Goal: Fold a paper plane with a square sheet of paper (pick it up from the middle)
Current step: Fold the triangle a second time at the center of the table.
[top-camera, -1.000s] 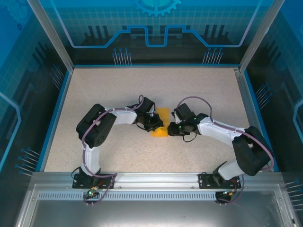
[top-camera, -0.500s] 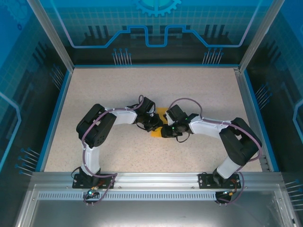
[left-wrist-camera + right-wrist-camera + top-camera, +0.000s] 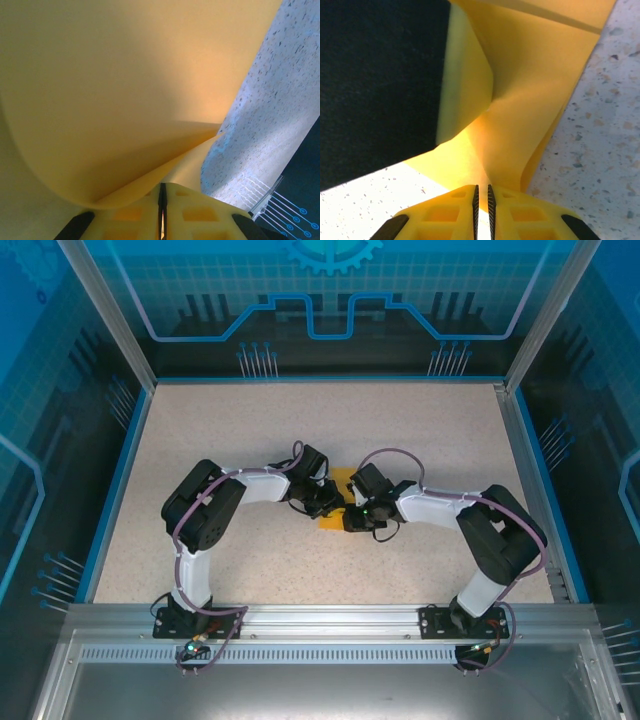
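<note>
Table [image 3: 200, 440], speckled beige with a blue rim, is the largest item on your bench and carries the whole job. Your two arms reach in from the near edge and meet nose to nose at its centre: the left arm [image 3: 215, 502] bends in from the left and the right arm [image 3: 470, 515] from the right.

The sheet of paper [image 3: 329, 524], orange-yellow, lies between the two wrists. From overhead they cover its middle (a strip shows at the far end, a corner at the near end). In the left wrist view the paper bulges upward in a smooth curved loop, and one layer's edge slopes down toward the fingers. In the right wrist view it is creased and drawn into a narrow waist.

Left gripper [image 3: 161, 207]: fingers pressed together with only a hairline seam, and the paper runs straight into it — clamped on the sheet.

Right gripper [image 3: 481, 197]: pads a sliver apart with the pinched waist of paper running down between them — also clamped on the sheet.
</note>
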You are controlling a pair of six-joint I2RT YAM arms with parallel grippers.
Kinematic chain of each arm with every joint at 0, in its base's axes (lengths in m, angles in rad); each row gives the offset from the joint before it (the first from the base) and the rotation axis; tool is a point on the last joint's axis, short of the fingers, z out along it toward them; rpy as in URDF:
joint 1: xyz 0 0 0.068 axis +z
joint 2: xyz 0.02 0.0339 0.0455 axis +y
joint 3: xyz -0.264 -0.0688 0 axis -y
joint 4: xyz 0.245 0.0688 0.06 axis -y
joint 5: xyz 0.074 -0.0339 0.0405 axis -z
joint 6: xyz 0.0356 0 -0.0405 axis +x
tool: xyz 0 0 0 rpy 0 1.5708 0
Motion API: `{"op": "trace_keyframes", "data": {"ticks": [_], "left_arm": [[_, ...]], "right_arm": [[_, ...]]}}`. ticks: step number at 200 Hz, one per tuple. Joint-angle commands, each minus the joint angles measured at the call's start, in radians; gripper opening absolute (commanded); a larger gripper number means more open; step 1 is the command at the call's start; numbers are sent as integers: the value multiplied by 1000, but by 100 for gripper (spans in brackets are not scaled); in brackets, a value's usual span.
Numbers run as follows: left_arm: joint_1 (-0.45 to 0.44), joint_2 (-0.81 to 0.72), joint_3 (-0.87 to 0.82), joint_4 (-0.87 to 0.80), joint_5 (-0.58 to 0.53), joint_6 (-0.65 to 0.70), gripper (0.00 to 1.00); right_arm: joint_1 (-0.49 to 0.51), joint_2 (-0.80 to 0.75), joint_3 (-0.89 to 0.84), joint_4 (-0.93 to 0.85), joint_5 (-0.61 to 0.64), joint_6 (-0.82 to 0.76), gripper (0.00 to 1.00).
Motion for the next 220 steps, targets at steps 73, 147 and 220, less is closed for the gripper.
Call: {"op": "trace_keyframes", "data": {"ticks": [73,147,220], "left_arm": [[-2,32,9,-67,-42,-15,12],[-2,31,7,-67,-43,-11,12],[-2,33,6,-68,-48,-12,12]], "right_arm": [[-2,-17,21,-11,-55,23,16],[-32,1,8,-11,-77,23,17],[-34,21,-2,-43,-42,20,17]]}}
